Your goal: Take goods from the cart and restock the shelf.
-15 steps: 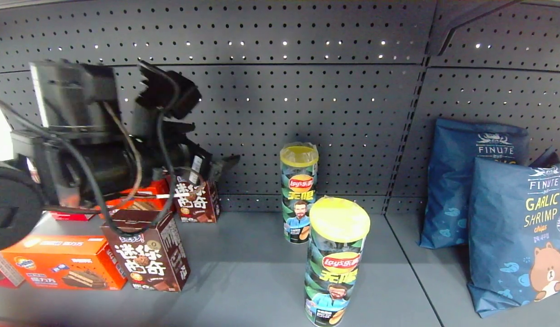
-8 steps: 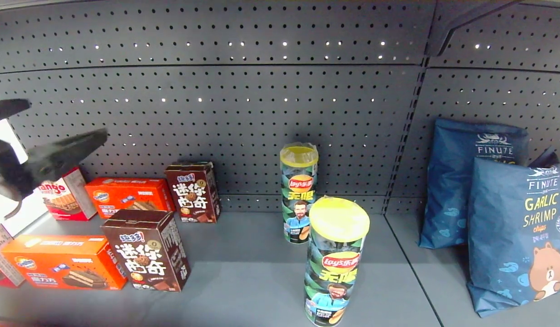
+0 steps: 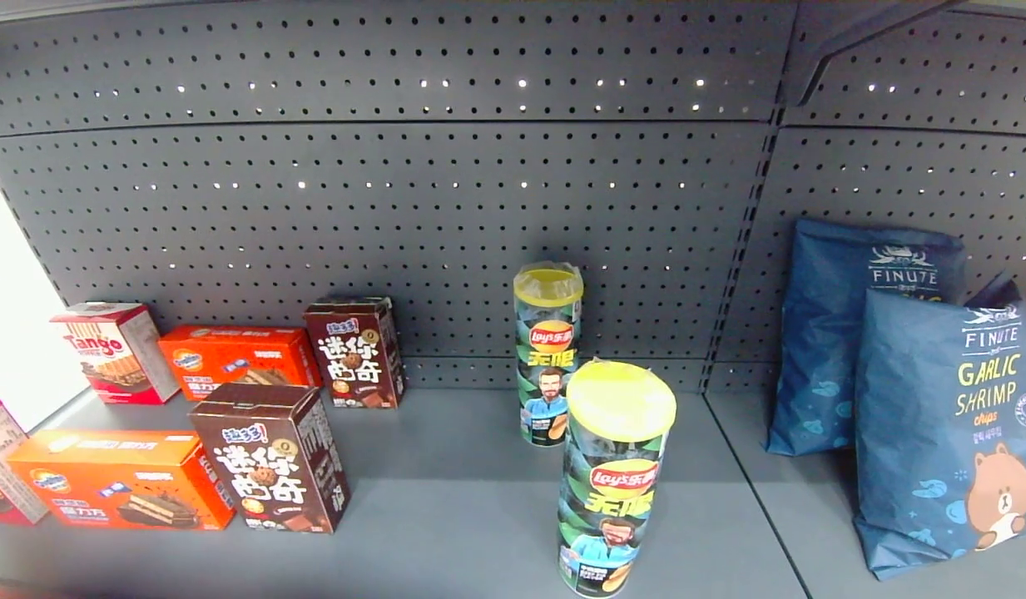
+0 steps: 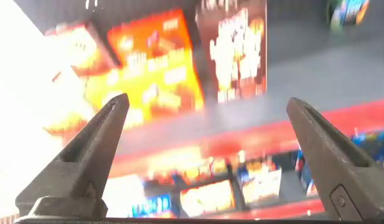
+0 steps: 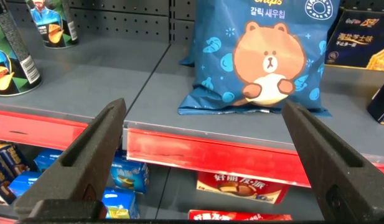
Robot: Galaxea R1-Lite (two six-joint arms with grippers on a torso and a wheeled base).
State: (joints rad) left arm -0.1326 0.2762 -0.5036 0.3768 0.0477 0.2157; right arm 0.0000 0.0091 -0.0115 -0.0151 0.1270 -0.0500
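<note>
On the grey shelf (image 3: 479,507), two brown cookie boxes stand at the left, one in front (image 3: 271,466) and one at the back (image 3: 354,351). Orange boxes (image 3: 117,489) (image 3: 238,358) lie beside them. Two chip cans with yellow lids (image 3: 617,474) (image 3: 548,349) stand in the middle. In the left wrist view my left gripper (image 4: 208,101) is open and holds nothing, out in front of the shelf's red edge (image 4: 241,140), facing the blurred orange box (image 4: 151,68) and brown box (image 4: 232,53). My right gripper (image 5: 204,107) is open and holds nothing, below the shelf front near a blue bear bag (image 5: 266,56).
Blue snack bags (image 3: 945,433) (image 3: 854,324) lean at the right of the shelf against the pegboard back wall (image 3: 479,191). A red-and-white box (image 3: 117,349) stands at the far left. More goods sit on the lower shelf (image 5: 241,186) under the red edge strip (image 5: 210,149).
My left arm has pulled back from the rear brown box and gone left out of the head view, fingers open. The box stays standing at the back.
</note>
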